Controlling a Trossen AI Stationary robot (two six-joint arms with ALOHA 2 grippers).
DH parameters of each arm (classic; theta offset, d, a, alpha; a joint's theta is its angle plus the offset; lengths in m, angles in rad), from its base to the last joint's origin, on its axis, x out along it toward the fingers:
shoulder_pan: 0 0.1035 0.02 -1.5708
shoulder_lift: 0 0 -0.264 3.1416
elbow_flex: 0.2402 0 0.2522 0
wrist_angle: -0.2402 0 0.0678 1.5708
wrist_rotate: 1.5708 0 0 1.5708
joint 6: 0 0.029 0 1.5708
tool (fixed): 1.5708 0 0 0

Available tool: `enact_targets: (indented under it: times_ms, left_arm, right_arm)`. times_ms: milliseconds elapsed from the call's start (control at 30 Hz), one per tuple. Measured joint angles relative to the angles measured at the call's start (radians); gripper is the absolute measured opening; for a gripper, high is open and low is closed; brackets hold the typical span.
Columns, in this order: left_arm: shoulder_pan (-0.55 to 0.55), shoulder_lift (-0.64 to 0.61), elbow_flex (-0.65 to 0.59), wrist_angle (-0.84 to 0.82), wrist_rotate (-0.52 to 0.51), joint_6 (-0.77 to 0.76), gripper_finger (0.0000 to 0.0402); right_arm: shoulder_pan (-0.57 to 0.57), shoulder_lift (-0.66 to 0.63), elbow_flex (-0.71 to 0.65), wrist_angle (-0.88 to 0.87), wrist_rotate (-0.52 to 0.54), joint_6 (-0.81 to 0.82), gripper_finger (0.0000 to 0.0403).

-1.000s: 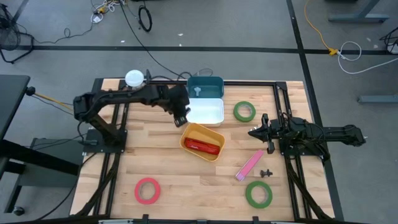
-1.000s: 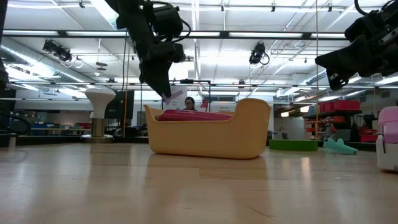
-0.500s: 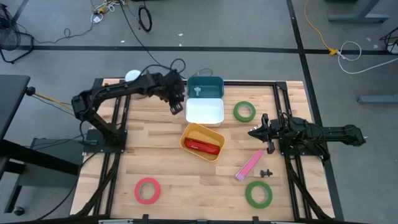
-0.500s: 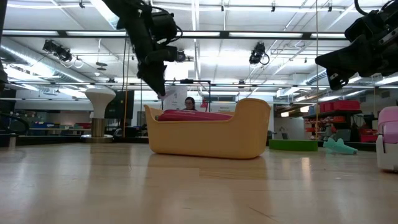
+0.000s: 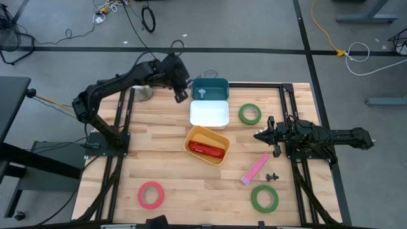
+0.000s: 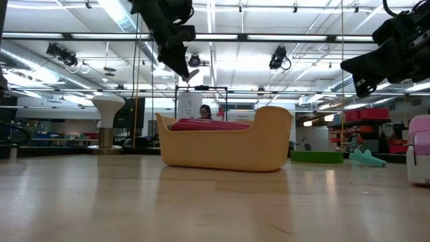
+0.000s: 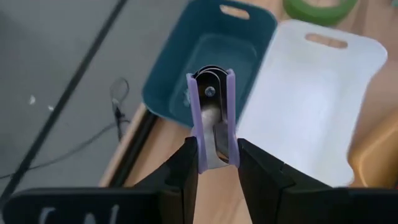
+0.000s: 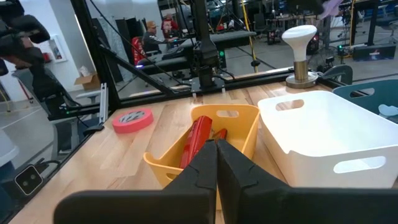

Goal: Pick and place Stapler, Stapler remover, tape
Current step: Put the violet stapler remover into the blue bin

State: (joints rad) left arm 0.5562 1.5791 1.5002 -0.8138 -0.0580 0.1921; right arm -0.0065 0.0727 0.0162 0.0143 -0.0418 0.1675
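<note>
High view: left gripper (image 5: pixel 181 95) sits by the back-left corner of the teal plastic bin (image 5: pixel 213 86), prob. positioning to drop its load there. Beside it the white plastic bin (image 5: pixel 210 114), then the yellow plastic bin (image 5: pixel 219 140) w/ the red stapler (image 5: pixel 206 150) already in. Tape not sorted yet: green tape ring (image 5: pixel 250 114) at back right, second green tape ring (image 5: pixel 264 198) at front right, red tape ring (image 5: pixel 150 194) at front left. Pink flat stapler (image 5: pixel 255 169) and small black piece (image 5: pixel 273 176) lie near the right arm. Right gripper (image 5: pixel 275 141) waits above the table's right side.

Low view: left arm high above the yellow bin, so its load clears the rims.

Left wrist view: fingers (image 7: pixel 183 171) clamped on the lilac-and-metal staple remover (image 7: pixel 212 118), which hangs over the teal bin's near wall; a small pale item already lies inside.

Right wrist view: right fingers (image 8: pixel 202 165) pressed together, nothing held, idle.
</note>
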Motion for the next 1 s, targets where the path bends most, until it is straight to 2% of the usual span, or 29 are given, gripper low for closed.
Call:
enact_targets:
  times_ms: [333, 700, 1000]
  left_arm:
    - [0.025, 0.068, 0.0, 0.12, 0.081, 0.003, 0.0106]
    - [0.038, 0.222, 0.0, 0.251, 0.081, 0.003, 0.0106]
    - [0.043, 0.271, 0.0, 0.43, 0.108, 0.003, 0.0106]
  right_arm:
    - [0.0, 0.0, 0.0, 0.0, 0.0, 0.0, 0.0007]
    - [0.0, 0.0, 0.0, 0.0, 0.0, 0.0, 0.0007]
    - [0.0, 0.0, 0.0, 0.0, 0.0, 0.0, 0.0007]
